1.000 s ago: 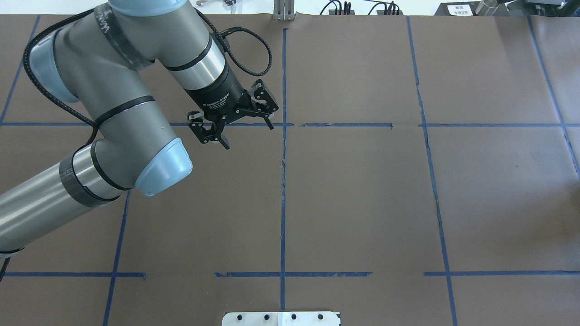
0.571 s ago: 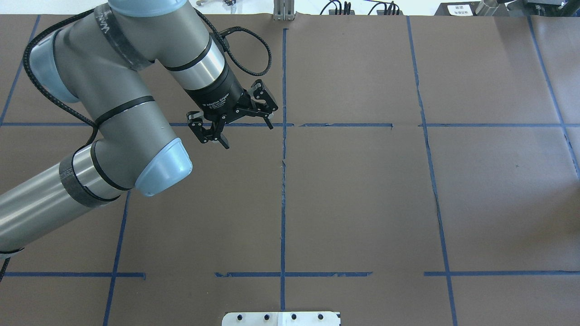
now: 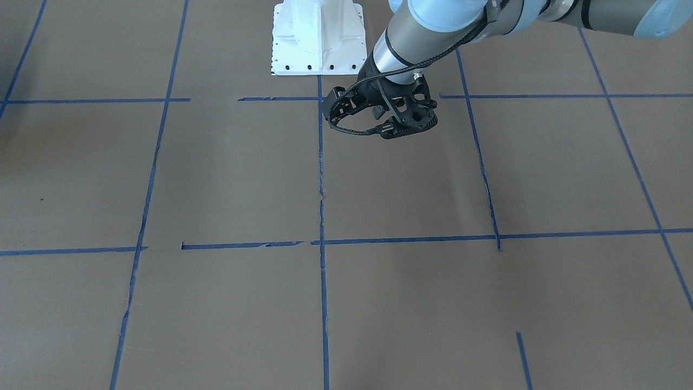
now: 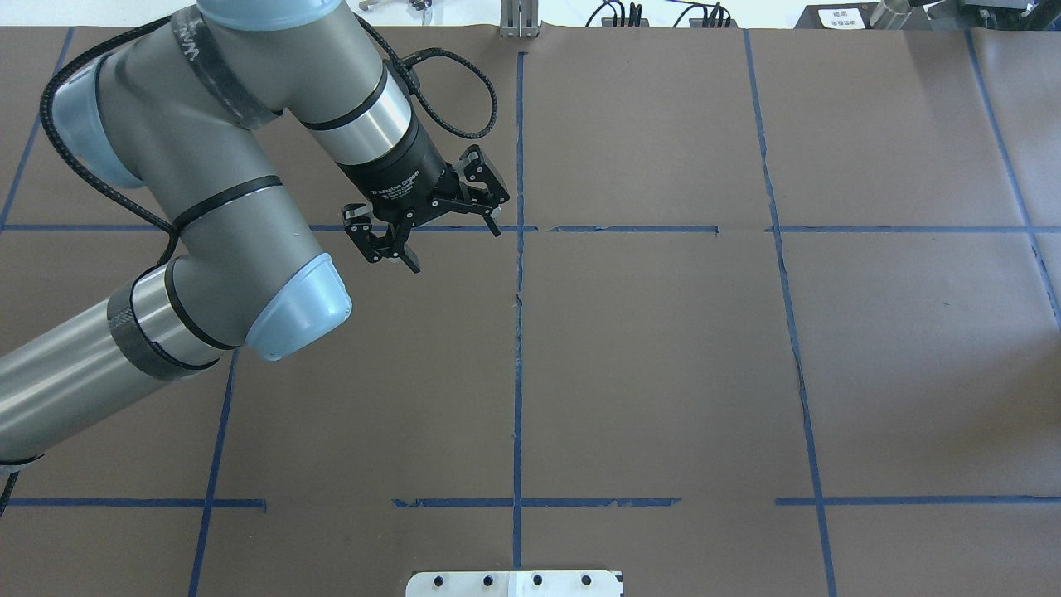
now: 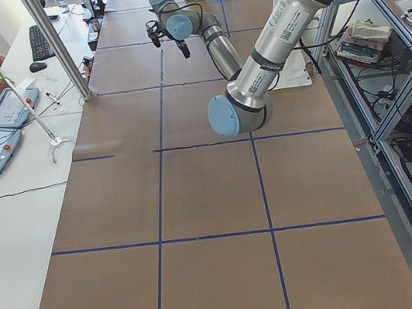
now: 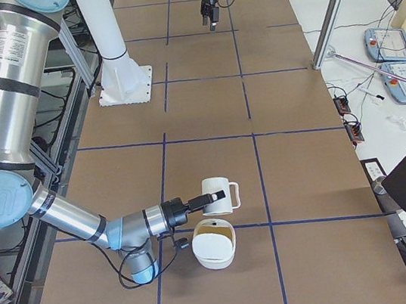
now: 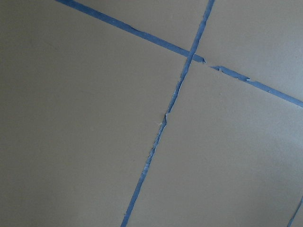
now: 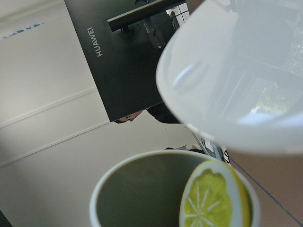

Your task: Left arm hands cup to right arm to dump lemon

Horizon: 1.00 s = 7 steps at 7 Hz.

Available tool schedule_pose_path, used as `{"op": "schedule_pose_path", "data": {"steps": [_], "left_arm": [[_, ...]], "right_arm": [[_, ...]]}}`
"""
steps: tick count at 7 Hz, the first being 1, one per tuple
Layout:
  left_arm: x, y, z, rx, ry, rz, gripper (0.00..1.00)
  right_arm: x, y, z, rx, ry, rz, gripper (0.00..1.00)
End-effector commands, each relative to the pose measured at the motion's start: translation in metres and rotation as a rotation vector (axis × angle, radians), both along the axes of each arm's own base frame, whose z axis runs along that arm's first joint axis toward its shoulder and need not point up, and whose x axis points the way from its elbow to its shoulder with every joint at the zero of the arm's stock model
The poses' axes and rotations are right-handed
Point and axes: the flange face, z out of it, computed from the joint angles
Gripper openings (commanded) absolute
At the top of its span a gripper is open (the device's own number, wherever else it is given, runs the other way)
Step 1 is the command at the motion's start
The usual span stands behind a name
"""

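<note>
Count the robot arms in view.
2. The left arm hangs over the table's middle, claw open; the right arm holds a white cup up above its right end.

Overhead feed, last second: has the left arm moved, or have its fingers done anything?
No visible change. In the overhead view the left arm is in the same pose as before. The left gripper is at the same spot near the blue tape crossing, its fingers apart and empty as before. The right arm is outside that view, so it can't be compared.
</note>
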Motion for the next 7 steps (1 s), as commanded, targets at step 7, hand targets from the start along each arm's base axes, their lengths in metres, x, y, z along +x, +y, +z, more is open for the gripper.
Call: {"op": "schedule_pose_path", "data": {"steps": [7], "left_arm": [[-0.009, 0.007, -0.014, 0.008, 0.006, -0.055, 0.98]], "right_arm": [[0.019, 0.023, 0.017, -0.03, -0.357, -0.051, 0.11]]}}
